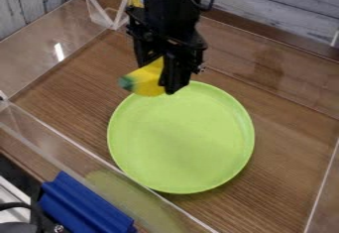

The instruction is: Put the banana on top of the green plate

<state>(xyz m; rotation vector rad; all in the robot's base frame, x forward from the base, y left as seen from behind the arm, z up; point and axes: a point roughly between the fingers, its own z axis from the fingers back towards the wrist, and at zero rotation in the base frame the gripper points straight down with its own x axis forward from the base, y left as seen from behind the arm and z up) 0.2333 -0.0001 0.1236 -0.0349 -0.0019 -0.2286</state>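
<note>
The banana [143, 78] is small and yellow with a greenish tip, and it hangs in the air in my black gripper [167, 81], which is shut on it and points straight down. The banana sticks out to the left of the fingers. Below lies the green plate [185, 143], large, round and lime-green, flat on the wooden table. The gripper and banana hover over the plate's far left rim.
Clear plastic walls [40, 39] enclose the wooden table on the left, front and right. A blue object [79, 209] lies outside the front wall at the bottom left. A grey plank wall stands at the back.
</note>
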